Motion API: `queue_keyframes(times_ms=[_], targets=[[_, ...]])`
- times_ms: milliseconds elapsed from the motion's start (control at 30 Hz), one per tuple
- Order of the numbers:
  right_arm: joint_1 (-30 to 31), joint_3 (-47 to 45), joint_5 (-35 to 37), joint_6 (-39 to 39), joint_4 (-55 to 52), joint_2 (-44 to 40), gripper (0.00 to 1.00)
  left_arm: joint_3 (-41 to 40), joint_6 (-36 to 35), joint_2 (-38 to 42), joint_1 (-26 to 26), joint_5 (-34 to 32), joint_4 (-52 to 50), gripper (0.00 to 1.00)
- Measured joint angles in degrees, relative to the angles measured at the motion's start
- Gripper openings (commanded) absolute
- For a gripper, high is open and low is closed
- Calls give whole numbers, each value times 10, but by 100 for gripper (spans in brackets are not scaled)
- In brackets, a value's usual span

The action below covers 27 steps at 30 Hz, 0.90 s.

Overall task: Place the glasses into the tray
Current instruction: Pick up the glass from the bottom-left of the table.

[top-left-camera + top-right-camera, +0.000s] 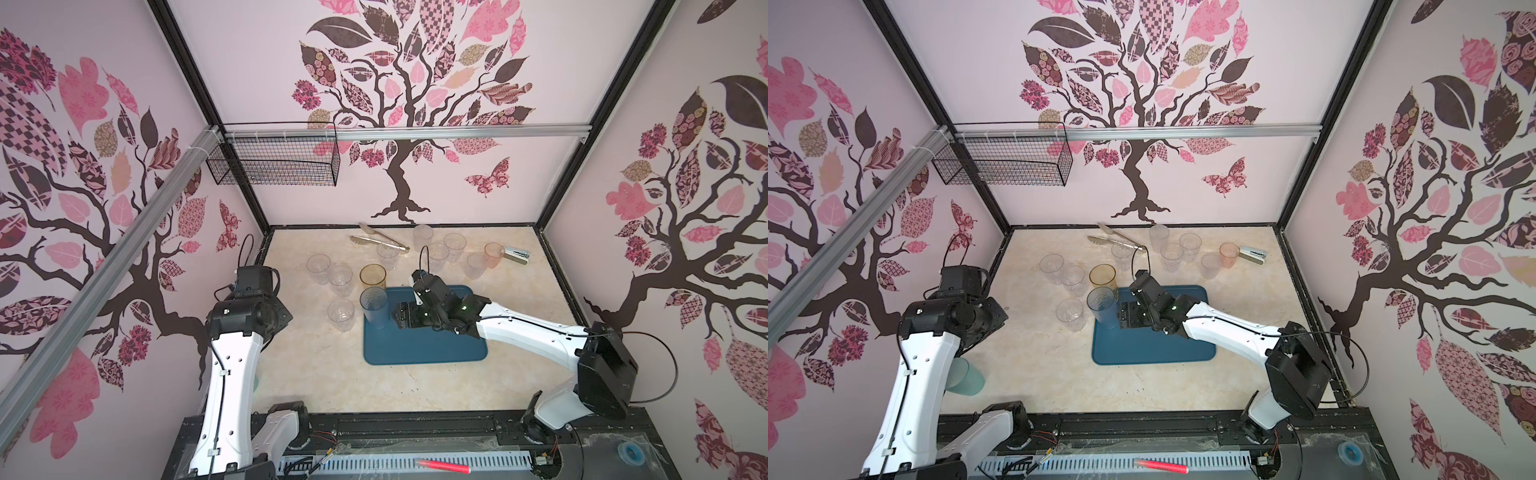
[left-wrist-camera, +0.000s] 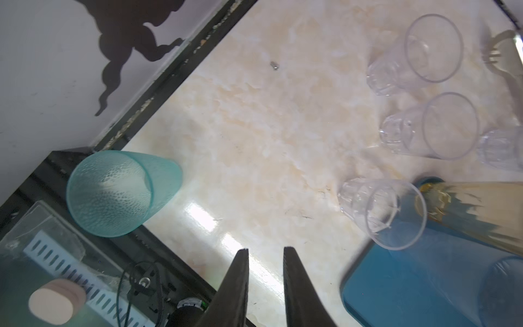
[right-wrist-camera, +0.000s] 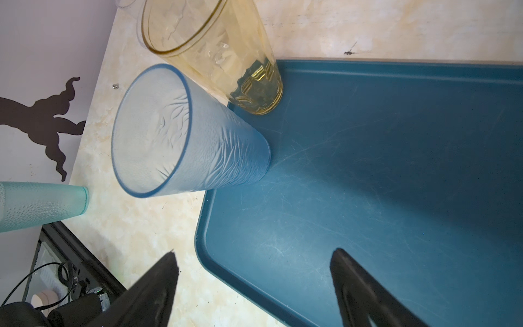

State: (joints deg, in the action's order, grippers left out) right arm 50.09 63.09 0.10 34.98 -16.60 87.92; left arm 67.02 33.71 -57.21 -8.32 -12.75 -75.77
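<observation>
Pink tree pictures cover the walls around a creamy marble table (image 1: 316, 374). On it lies a flat dark blue plastic tray (image 1: 424, 349). Two tall glasses stand in the tray's eleven o'clock corner: one frosted blue glass (image 1: 374, 307) and one amber glass (image 1: 372, 277). The blue one is just beside the right gripper (image 1: 395, 318), at its nine o'clock. Ten more stand on the table: eight small clear glasses (image 1: 340, 313), one pink glass (image 1: 494, 254) and one green glass (image 1: 966, 376). The right gripper is wide open and empty. The left gripper (image 2: 266, 250) is open only a crack and holds nothing.
</observation>
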Motion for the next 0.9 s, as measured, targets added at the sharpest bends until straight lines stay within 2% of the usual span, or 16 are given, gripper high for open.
queue_keyframes(times_ms=[100, 167, 400, 533, 733, 900], targets=[[0, 0, -2, -8, 0, 0, 87, -30, -7, 3, -75, -10, -7, 25], [0, 0, -4, -14, 0, 0, 88, -31, -7, 0, -103, -19, -9, 25], [0, -13, -8, -27, -1, -6, 88, -42, 0, -16, -118, -15, 9, 25], [0, -21, -7, -28, -3, -12, 88, -52, 6, -35, -156, -14, 21, 24], [0, -28, -4, -31, -6, -26, 88, -59, 29, -63, -175, -38, 49, 23], [0, -35, 3, -36, -8, -37, 88, -85, 43, -82, -211, -49, 74, 21]])
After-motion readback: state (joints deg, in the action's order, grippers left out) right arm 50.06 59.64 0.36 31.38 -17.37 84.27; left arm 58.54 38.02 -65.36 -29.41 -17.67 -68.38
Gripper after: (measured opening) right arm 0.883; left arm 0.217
